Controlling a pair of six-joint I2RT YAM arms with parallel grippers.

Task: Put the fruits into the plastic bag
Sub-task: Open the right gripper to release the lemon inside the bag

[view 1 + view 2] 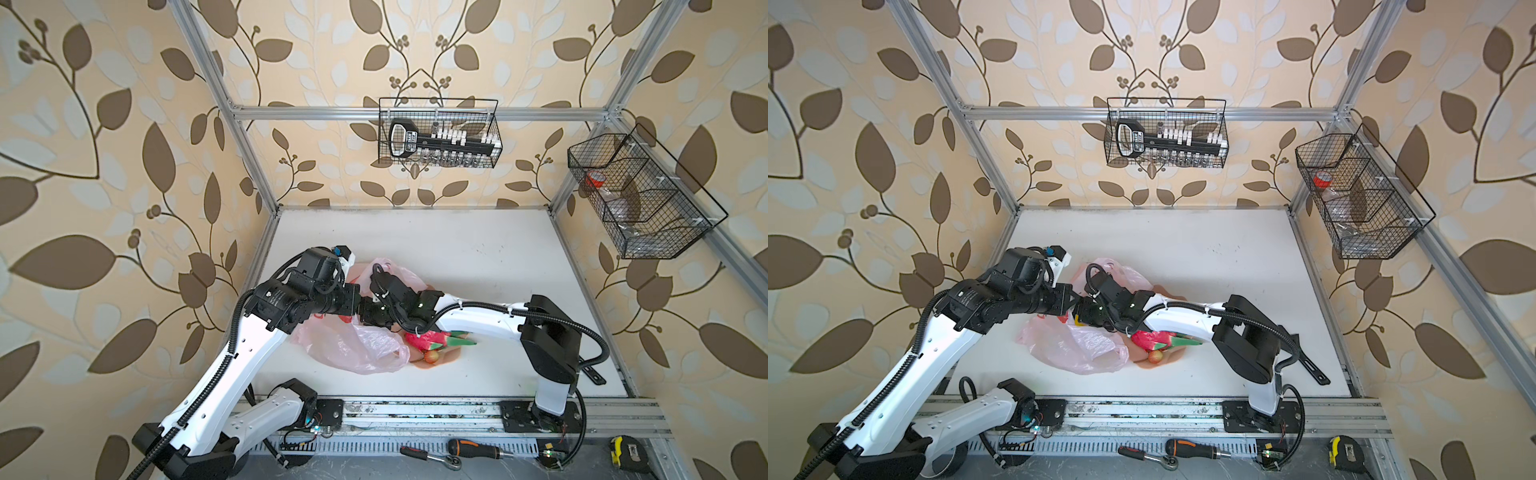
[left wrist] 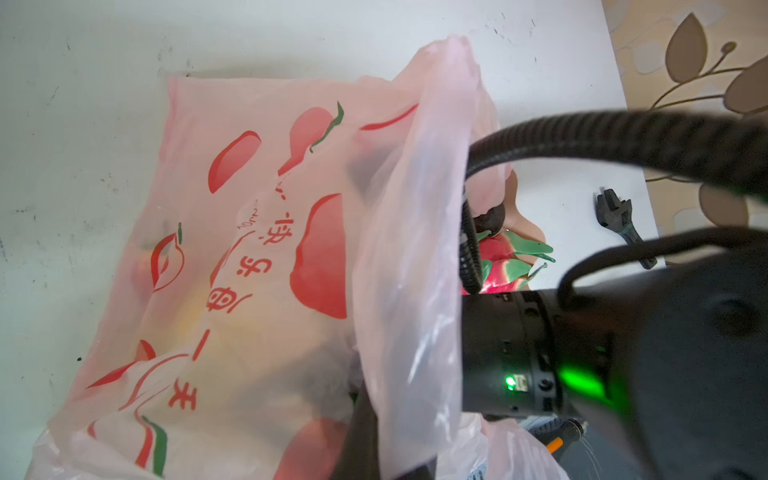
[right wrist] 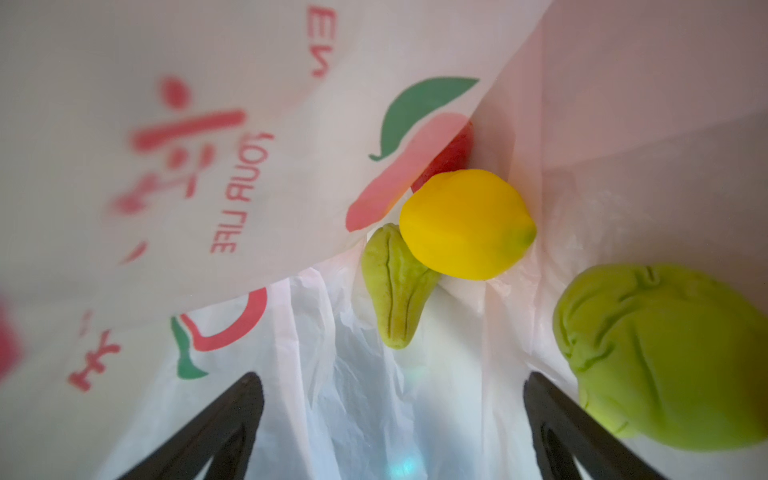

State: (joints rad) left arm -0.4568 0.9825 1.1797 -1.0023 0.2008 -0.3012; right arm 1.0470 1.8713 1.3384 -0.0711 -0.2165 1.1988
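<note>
Right wrist view: the right gripper (image 3: 395, 376) sits inside the plastic bag (image 3: 199, 104), fingers spread wide with nothing between them. Closest is a big green pear (image 3: 665, 357). Beyond it a smaller pear (image 3: 395, 286) touches the lemon (image 3: 465, 224), and a red fruit (image 3: 453, 153) lies behind the lemon. The left gripper (image 2: 359, 432) is clamped on the bag's rim. The dragon fruit (image 1: 424, 340) lies on the plate (image 1: 449, 354) beside the bag.

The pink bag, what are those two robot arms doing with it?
They are bagging toy fruit. The left gripper is shut on the edge of the bag, holding its mouth up. The right gripper is open inside, with a lemon, two green pears and a red fruit there. A dragon fruit and a small round fruit wait on the plate.
</note>
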